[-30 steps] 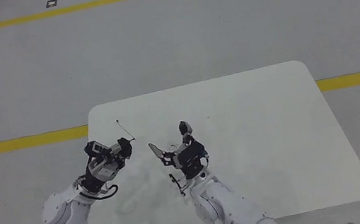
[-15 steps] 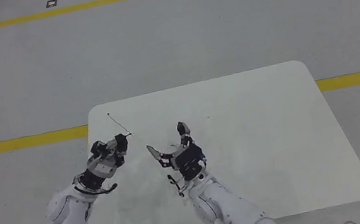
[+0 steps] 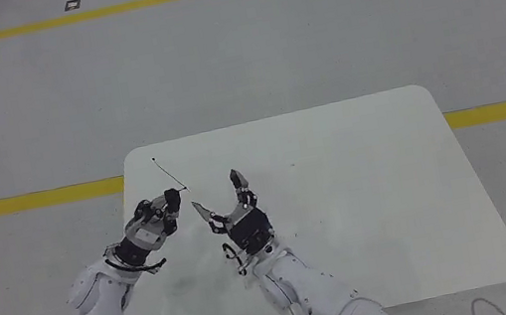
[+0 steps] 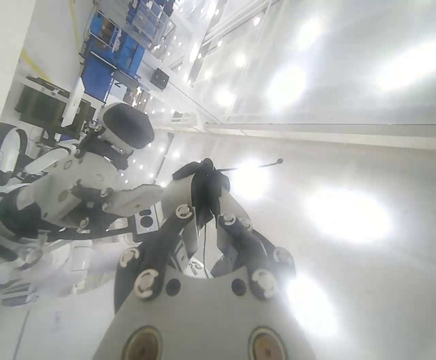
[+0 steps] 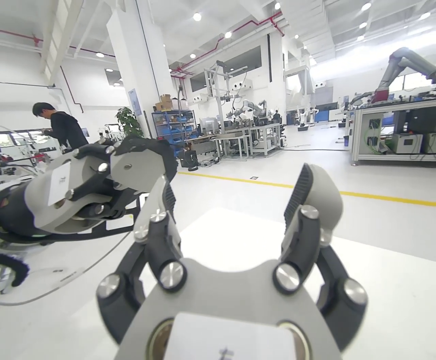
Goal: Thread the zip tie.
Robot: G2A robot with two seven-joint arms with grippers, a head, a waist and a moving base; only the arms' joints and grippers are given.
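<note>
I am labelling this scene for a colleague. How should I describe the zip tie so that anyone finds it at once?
Over the white table, look at the two grippers near its left side. The zip tie is the thin black strand pinched in the left gripper, pointing toward the table's far left corner; the right gripper beside it is open and empty.

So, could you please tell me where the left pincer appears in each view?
Top view: the left pincer, over the left of the table, holds the zip tie.
Left wrist view: left pincer nearest, shut on the zip tie.
Right wrist view: left pincer is the farther, shut one.
Shared landmark: the open right pincer, beside it in all three.
</note>
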